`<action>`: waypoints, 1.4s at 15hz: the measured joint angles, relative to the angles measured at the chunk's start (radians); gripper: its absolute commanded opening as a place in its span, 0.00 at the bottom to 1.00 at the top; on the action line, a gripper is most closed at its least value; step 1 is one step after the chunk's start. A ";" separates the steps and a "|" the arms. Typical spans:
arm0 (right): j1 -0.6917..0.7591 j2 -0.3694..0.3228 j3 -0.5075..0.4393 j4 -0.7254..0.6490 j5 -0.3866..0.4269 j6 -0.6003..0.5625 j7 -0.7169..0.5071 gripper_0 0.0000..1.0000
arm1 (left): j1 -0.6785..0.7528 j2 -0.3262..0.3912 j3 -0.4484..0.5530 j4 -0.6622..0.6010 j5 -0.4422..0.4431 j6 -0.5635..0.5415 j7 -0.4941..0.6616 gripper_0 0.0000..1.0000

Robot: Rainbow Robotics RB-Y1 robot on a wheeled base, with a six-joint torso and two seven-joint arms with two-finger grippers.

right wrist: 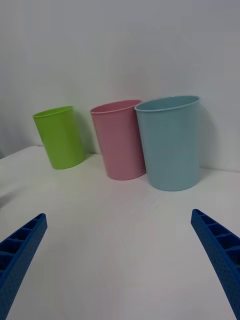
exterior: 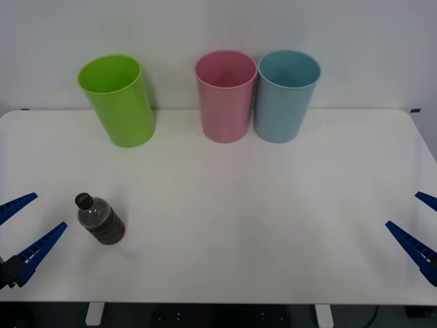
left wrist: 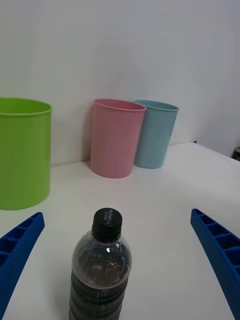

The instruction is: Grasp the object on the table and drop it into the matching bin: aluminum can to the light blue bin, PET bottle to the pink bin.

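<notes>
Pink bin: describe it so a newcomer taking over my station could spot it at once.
Look along the far edge of the white table, where three tall tapered bins stand against the wall. The pink bin is the middle one, close beside the light blue bin, with the green bin standing apart on its other side. Only its colour sets it apart.

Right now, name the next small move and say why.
Probably ease the left gripper forward around the PET bottle: it stands upright on the table just ahead of the open fingers, untouched. The right gripper waits at the right edge.
</notes>
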 measured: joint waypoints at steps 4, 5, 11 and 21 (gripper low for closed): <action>0.000 0.000 0.000 0.000 0.000 0.000 0.000 1.00 | 0.016 -0.016 0.002 0.024 0.001 0.003 0.001 1.00; 0.000 0.000 0.000 0.000 0.000 0.000 0.000 1.00 | 0.018 -0.016 0.003 0.029 0.008 0.003 0.001 1.00; 0.000 0.000 0.000 0.000 0.000 0.000 0.000 1.00 | 0.051 0.022 0.001 0.030 0.044 0.015 0.004 1.00; 0.000 0.000 0.000 0.000 0.000 0.000 0.000 1.00 | 0.081 0.027 -0.004 0.030 -0.133 0.096 -0.012 1.00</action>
